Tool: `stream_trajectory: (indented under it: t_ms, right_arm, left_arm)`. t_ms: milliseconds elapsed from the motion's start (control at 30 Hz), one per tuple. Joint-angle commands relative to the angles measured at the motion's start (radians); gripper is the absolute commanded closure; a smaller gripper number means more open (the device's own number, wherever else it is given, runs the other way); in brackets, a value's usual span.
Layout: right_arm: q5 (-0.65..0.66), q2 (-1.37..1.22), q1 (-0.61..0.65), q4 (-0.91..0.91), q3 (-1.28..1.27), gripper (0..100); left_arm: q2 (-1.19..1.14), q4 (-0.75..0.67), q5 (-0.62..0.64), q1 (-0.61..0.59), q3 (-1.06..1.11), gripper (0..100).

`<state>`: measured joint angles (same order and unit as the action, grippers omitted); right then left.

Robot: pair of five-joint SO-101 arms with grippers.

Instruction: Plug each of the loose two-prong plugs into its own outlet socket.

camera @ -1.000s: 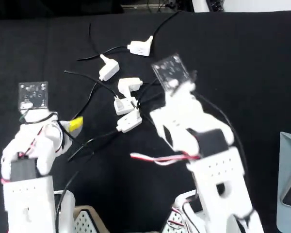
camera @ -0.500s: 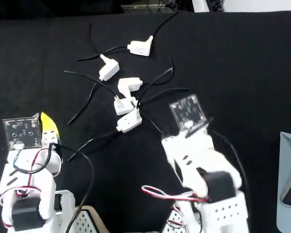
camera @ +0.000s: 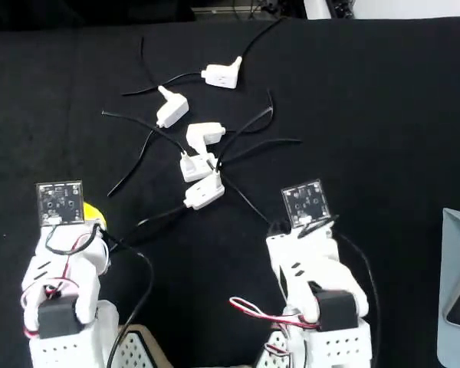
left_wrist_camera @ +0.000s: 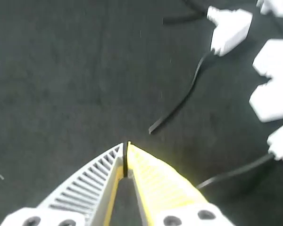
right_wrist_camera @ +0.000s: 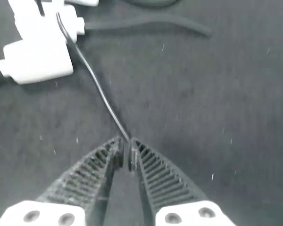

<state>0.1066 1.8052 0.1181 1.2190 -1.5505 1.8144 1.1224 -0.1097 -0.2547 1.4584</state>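
Observation:
Several white plugs and sockets with thin black cables lie in a loose cluster on the black table: one at the back [camera: 222, 75], one left of it [camera: 171, 110], and three close together in the middle [camera: 205, 135] [camera: 195, 165] [camera: 205, 192]. My left gripper [left_wrist_camera: 126, 149] is shut and empty, low over bare cloth near the front left, its yellow finger [camera: 92, 212] pointing toward the cluster. My right gripper [right_wrist_camera: 127, 144] is shut near the front centre. A thin cable [right_wrist_camera: 98, 89] runs from a white block [right_wrist_camera: 37, 60] to its tips.
A grey-blue bin [camera: 456, 284] stands at the right edge. A loose cable end [left_wrist_camera: 153, 129] lies just ahead of the left gripper. Black cables [camera: 253, 126] trail across the table's middle. Bare cloth stretches to the right of the cluster.
Both arms have drawn back toward the front edge. The right one left its place over the plug cluster, which now lies uncovered. The plugs have not moved.

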Motion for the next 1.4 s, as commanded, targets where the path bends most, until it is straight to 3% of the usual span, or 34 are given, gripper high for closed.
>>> stream_trajectory:
  t_ms: [0, 200, 367, 500, 733, 867, 1367]
  right_arm:
    - [-0.003, 0.082, -0.011, -0.035, -0.077, 98.5]
    - [-0.005, 0.077, -0.017, -0.074, -0.134, 98.4]
    - [-0.005, 0.077, -0.012, 0.023, -0.134, 98.4]
    - [-0.005, 0.077, -0.017, 0.081, -0.134, 98.5]
    - [-0.002, 0.077, -0.017, 0.081, -0.134, 98.5]
    - [-0.002, 0.077, -0.017, 0.081, -0.134, 98.5]
    - [-0.002, 0.077, -0.017, 0.081, -0.134, 98.5]
  left_arm:
    - [0.002, -0.049, 0.003, 0.045, 0.119, 97]
    - [0.000, -0.104, 0.003, 0.091, 0.240, 97]
    - [-0.008, -0.097, 0.008, 0.096, 0.240, 97]
    - [0.000, -0.003, 0.009, 0.096, 0.240, 97]
    - [-0.006, 0.028, 0.009, 0.097, 0.240, 97]
    - [0.000, 0.152, 0.006, 0.093, 0.240, 97]
    - [0.000, 0.147, 0.008, 0.091, 0.240, 97]
